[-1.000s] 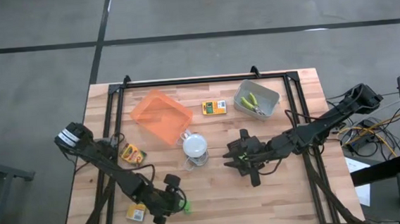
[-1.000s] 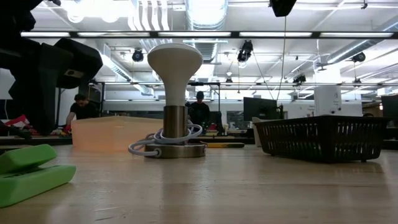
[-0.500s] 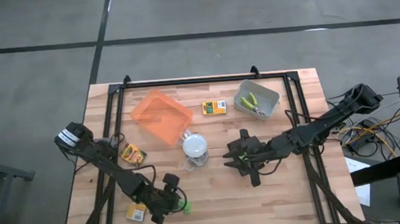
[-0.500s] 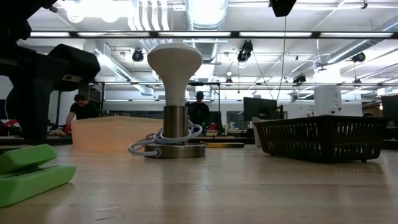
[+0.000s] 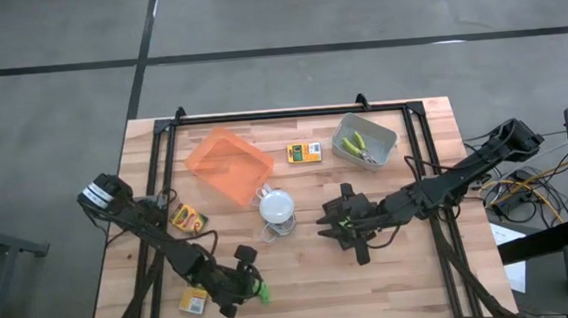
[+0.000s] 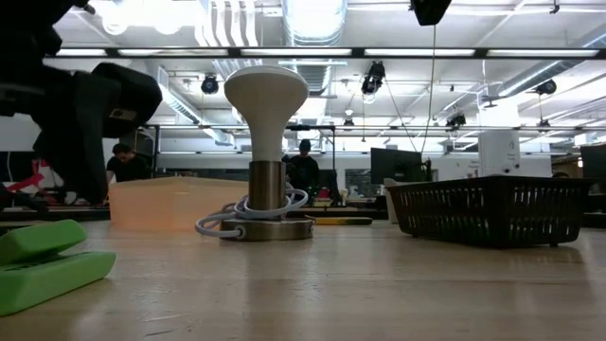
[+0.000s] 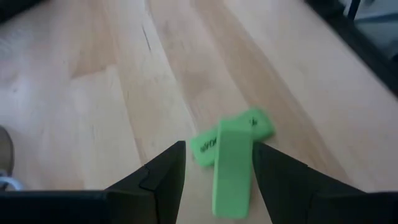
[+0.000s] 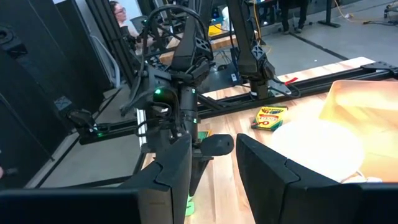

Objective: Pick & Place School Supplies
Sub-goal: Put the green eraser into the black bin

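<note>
Two bright green chunks [image 7: 231, 158] lie crossed on the wood near the table's front edge, the upper one resting across the lower; the low view shows the chunks [image 6: 43, 265] at its left. My left gripper [image 7: 219, 149] hovers open just above them, one finger on each side of the upper chunk, touching nothing. In the high view the left gripper [image 5: 251, 292] sits at the front left. My right gripper [image 5: 326, 224] hangs open and empty over the table's middle. Three yellow-and-green boxes lie flat: one [image 5: 189, 219], one [image 5: 194, 303], one [image 5: 304, 153].
The white domed object [image 5: 278, 207] stands mid-table on its metal base. An orange tray [image 5: 228, 165] lies at the back left. A grey tray [image 5: 365, 140] at the back right holds yellow-green-handled tools. A black basket [image 6: 492, 208] shows at the right of the low view.
My left gripper has tipped a little over the green chunks without leaving its place. The chunks lie as before.
</note>
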Robot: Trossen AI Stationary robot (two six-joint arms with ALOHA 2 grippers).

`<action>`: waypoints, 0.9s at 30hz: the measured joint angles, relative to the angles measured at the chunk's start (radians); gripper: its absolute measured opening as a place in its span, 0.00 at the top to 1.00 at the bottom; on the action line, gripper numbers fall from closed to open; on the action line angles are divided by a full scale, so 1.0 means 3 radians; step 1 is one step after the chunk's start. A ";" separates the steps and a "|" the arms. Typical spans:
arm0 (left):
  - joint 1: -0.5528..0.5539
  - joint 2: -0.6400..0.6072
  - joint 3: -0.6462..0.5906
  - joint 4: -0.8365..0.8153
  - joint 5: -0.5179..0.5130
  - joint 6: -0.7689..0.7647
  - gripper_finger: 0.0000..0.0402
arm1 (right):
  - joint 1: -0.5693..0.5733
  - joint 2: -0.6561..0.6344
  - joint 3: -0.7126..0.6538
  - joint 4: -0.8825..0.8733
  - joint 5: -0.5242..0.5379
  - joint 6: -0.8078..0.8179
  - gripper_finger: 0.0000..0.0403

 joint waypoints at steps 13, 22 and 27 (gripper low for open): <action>-0.0005 0.0000 -0.0133 0.0335 0.0036 -0.0084 0.53 | -0.0001 0.0000 0.0000 -0.0001 0.0000 0.0000 0.69; -0.0005 0.0005 -0.0250 0.0439 0.0033 -0.0159 0.53 | 0.0000 0.0000 0.0000 -0.0001 0.0000 0.0000 0.69; -0.0005 0.0005 -0.0348 0.0698 0.0030 -0.0163 0.53 | 0.0000 -0.0001 0.0000 -0.0001 0.0001 0.0000 0.70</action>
